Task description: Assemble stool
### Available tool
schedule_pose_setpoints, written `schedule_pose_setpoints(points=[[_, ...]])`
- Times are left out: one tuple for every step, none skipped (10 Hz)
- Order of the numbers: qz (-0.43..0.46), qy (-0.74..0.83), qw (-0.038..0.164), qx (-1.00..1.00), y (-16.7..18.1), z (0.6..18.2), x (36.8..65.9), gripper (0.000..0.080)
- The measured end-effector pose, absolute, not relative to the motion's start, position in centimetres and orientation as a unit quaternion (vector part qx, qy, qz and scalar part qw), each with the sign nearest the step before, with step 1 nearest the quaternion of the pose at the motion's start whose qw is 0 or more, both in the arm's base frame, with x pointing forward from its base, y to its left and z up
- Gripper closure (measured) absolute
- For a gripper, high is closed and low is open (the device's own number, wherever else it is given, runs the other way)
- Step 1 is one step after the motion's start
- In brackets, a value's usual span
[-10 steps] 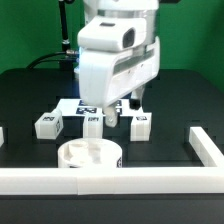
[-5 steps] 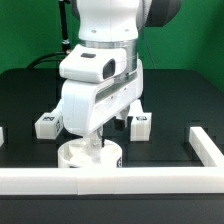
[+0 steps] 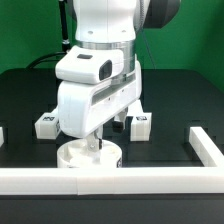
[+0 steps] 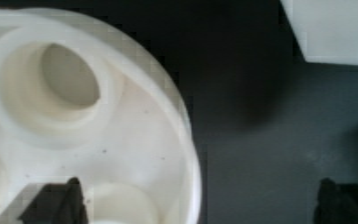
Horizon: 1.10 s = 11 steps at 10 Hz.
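Observation:
The white round seat disc [image 3: 88, 158] lies at the front of the black table, just behind the front rail. My gripper [image 3: 100, 144] hangs right over it, open and empty. In the wrist view the seat [image 4: 87, 120] shows a round socket [image 4: 69, 75]. One fingertip [image 4: 55, 200] is above the seat's top. The other is beyond its rim over bare table, so the gripper [image 4: 202, 200] straddles the rim. Two blocky tagged legs show, one at the exterior view's left [image 3: 46, 125] and one at its right [image 3: 140, 123]. The third is hidden behind the arm.
A long white rail runs along the front [image 3: 100, 183] and up the exterior view's right side [image 3: 205, 148]. A white part of unclear identity shows in the wrist view's corner [image 4: 336, 30]. The arm's body blocks the middle of the table.
The arm has come forward and down from above the middle leg to over the seat. It sank slightly more in the last half second. The legs and seat have not moved.

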<state>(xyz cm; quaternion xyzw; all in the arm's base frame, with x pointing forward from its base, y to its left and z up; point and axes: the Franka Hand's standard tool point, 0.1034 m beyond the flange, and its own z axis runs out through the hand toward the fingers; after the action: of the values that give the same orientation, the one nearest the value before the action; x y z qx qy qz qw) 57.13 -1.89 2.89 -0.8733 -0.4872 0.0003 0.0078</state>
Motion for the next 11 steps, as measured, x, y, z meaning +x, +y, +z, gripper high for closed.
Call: schedule_pose_setpoints(points=[[0.0, -0.486, 0.007, -0.874, -2.0, 2.8, 57.2, 0.015], [0.0, -0.486, 0.007, -0.874, -2.1, 2.8, 57.2, 0.015], [0.001, -0.486, 0.007, -0.874, -2.1, 2.8, 57.3, 0.015], [0.003, -0.485, 0.009, -0.874, -2.3, 2.5, 57.2, 0.015], [0.004, -0.485, 0.01, -0.875, -2.5, 2.1, 57.0, 0.015], [0.004, -0.484, 0.01, -0.875, -2.5, 2.0, 56.9, 0.015], [-0.001, -0.484, 0.008, -0.875, -2.5, 1.9, 56.9, 0.015], [0.0, -0.484, 0.008, -0.875, -2.5, 1.8, 56.9, 0.015], [0.0, -0.484, 0.008, -0.875, -2.5, 1.8, 56.8, 0.015], [0.0, -0.484, 0.009, -0.875, -2.5, 1.7, 56.8, 0.0176], [0.0, -0.485, 0.009, -0.875, -2.5, 1.7, 56.8, 0.0176]])
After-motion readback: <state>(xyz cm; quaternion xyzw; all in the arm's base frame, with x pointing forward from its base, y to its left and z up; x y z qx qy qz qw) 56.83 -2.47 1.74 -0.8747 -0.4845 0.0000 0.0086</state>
